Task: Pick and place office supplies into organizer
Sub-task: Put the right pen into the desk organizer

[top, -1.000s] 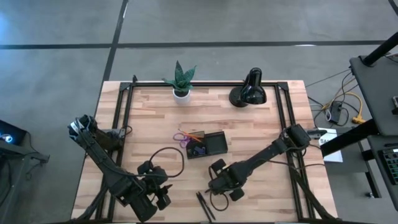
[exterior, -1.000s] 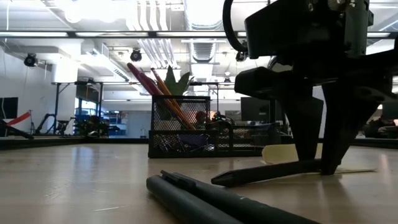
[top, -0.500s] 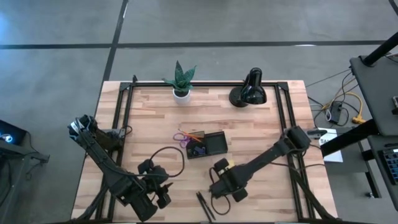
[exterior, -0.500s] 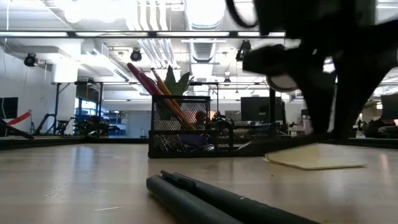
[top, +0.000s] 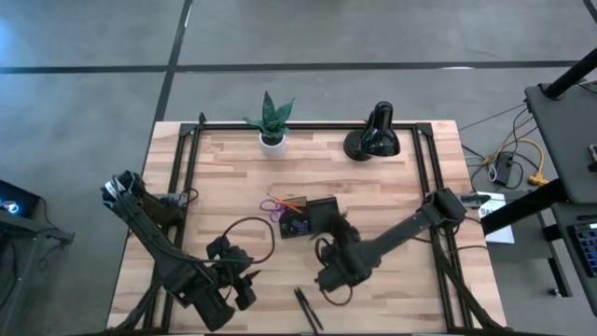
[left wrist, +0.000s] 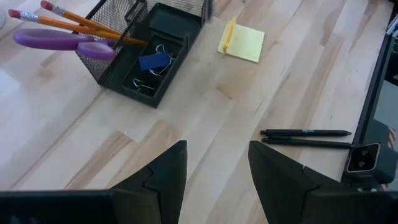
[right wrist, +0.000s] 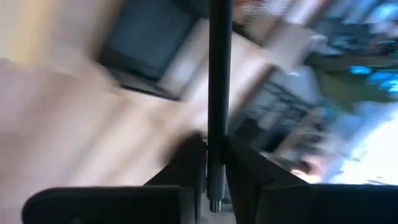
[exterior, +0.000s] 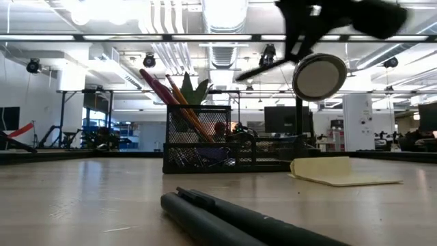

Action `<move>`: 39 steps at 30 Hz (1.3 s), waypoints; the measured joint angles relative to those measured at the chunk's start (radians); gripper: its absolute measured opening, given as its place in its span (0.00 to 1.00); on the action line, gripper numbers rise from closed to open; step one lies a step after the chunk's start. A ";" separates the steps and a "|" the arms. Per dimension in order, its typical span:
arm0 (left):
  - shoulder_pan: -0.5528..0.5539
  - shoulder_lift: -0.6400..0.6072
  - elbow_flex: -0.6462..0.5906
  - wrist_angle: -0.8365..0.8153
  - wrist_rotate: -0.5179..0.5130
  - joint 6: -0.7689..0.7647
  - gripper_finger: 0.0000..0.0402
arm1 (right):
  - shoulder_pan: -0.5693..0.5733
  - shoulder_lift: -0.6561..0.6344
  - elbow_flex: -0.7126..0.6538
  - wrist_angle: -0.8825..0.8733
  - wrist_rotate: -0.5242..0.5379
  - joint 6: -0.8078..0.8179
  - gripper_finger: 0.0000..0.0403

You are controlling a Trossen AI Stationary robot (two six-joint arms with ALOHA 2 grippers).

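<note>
My right gripper hangs above the table near the black mesh organizer, shut on a black pen. In the low view the pen shows well above the table. The organizer holds purple-handled scissors, orange pencils and clips. A yellow sticky-note pad lies flat beside it. Two black pens lie side by side near the front edge. My left gripper stands open at the front left, above bare wood. My right gripper pinches the pen's shaft near one end between its two fingers. That short end sticks out behind the fingers and the long part runs on past them. The pen is lifted clear of the table, close to level with a slight slant.
A black desk lamp and a small potted plant stand at the far edge. Black frame rails run along the table's left and right sides. Bare wood lies between the organizer and the front edge.
My right gripper, shut on the pen, has risen from the table and tipped upward, drifting a little toward the organizer. The pen, which lay on the wood, is now lifted clear. The sticky-note pad behind it is no longer partly hidden in the low view.
</note>
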 joint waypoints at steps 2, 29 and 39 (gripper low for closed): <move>0.000 -0.002 0.000 0.000 0.000 0.000 0.39 | -0.019 0.000 0.001 0.008 0.084 -0.102 0.10; -0.010 -0.012 0.001 -0.002 0.000 -0.006 0.39 | -0.240 0.080 0.009 0.276 0.300 -0.584 0.10; -0.014 -0.012 0.001 -0.047 0.027 0.001 0.39 | -0.221 0.172 0.015 0.293 0.272 -0.558 0.13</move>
